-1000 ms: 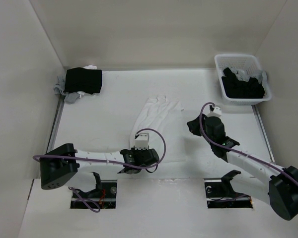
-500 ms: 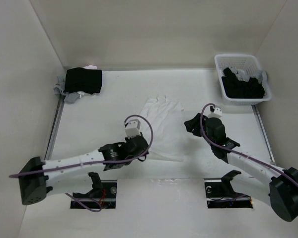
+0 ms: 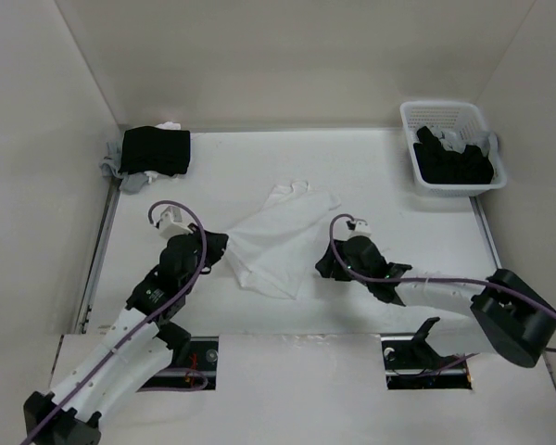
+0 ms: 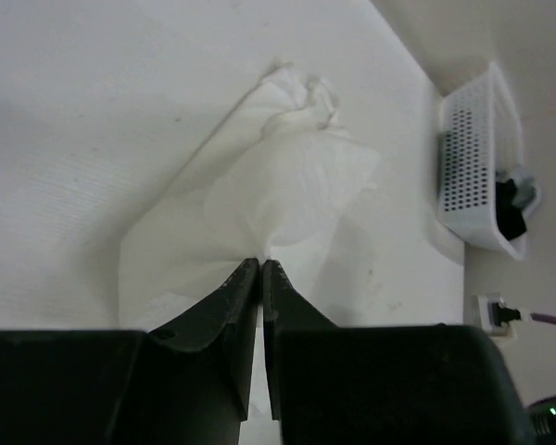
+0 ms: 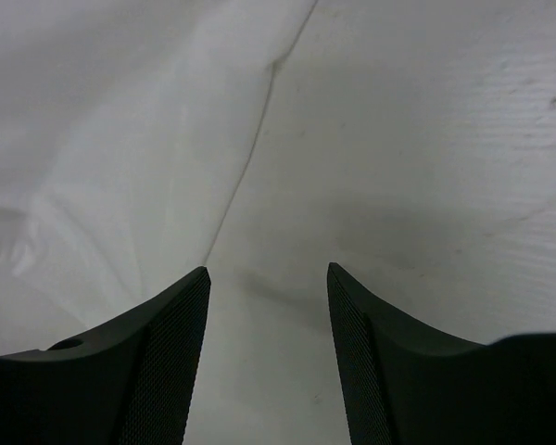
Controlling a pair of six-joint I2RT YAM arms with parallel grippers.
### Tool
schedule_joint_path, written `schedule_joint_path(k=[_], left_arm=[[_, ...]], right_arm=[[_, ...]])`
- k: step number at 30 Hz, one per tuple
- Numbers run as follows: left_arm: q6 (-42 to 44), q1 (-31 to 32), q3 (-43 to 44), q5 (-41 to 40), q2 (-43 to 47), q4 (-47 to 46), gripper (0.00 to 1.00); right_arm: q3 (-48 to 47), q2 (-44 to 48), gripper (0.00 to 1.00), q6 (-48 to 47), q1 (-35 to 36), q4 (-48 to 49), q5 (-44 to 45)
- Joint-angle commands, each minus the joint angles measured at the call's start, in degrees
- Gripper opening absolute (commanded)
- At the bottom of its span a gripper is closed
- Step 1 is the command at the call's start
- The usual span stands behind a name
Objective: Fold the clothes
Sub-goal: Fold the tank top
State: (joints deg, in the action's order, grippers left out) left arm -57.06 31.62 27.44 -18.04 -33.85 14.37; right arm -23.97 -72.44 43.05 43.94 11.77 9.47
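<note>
Garment (image 3: 278,239): white and thin, lying spread and rumpled near the middle of the bench (image 3: 398,204), narrow ends bunching at its far edge.
Left pincer (image 3: 215,248): sitting at the garment's left corner. In the left wrist view the pincer (image 4: 260,269) is showing both tips pressed together, with the garment (image 4: 287,185) running straight out from between them. Clamped on the garment's edge.
Right pincer (image 3: 322,267): lying low at the garment's right side, just beside its edge. In the right wrist view the pincer (image 5: 267,278) is standing wide apart and holding nothing. The garment (image 5: 102,158) is filling the left of that view, its hem running down between the tips, with bare bench (image 5: 445,139) to the right. Whether the tips are touching the fabric cannot be told.
Basket (image 3: 410,148): white and perforated, standing at the far right corner, well apart from the garment, holding dark clothes (image 3: 454,162).
Black stack (image 3: 156,150): folded, resting at the far left corner with grey and white pieces showing at its edges.
</note>
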Motion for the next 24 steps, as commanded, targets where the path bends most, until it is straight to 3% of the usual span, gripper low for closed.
schedule_joint_path(k=[1, 5, 11, 16, 24], left_arm=[[0.3, -6.0, -2.9, 7.7, 1.3, -1.5, 0.05], [0.2, -14.2, -5.1, 8.6, 5.1, -1.4, 0.05], [-1.4, -25.2, -7.8, 12.0, 8.7, -5.1, 0.04], [-0.4, -31.7, -8.5, 14.6, 8.2, -6.4, 0.04], [0.0, -30.7, -8.2, 19.1, 5.5, -11.7, 0.04]], right_arm=[[-3.5, -3.0, 0.55, 3.1, 4.3, 2.0, -0.1], [-4.0, -5.9, 0.48, 6.9, 7.6, 3.2, 0.5], [-5.4, -11.6, 0.55, 8.5, 7.5, 8.4, 2.0], [-12.8, -21.3, 0.49, 7.6, 4.4, 11.3, -1.5], [-21.4, -31.5, 0.48, 10.6, 1.9, 16.4, -3.2]])
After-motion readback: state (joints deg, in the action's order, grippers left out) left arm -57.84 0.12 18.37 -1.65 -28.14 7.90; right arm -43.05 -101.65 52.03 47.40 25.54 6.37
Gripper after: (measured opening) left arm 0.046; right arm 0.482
